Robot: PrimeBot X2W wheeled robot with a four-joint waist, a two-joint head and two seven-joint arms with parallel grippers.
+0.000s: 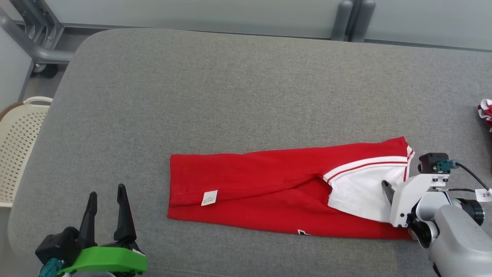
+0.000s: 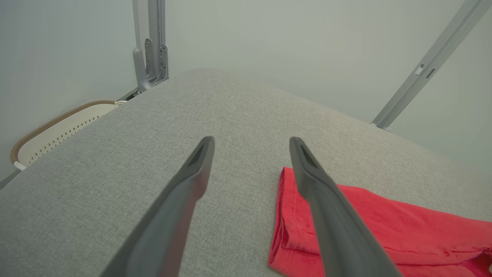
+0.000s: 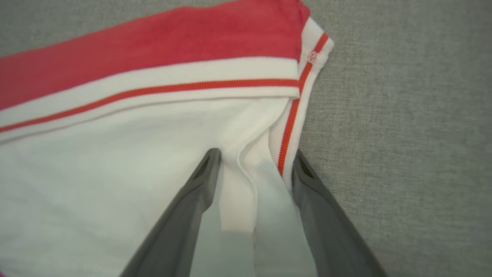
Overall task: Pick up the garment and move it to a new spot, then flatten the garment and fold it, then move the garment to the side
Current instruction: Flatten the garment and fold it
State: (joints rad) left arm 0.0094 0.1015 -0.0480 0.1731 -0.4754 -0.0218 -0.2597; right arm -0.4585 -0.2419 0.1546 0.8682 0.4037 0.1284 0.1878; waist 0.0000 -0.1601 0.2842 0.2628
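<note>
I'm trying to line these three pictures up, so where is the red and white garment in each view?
Head view: garment lies lengthwise across the lower middle, reaching the right.
Left wrist view: garment at the lower right, its red hem end nearest.
Right wrist view: garment across the top and left, white part and striped trim.
Shared landmark: the grey padded surface under it in all three.
</note>
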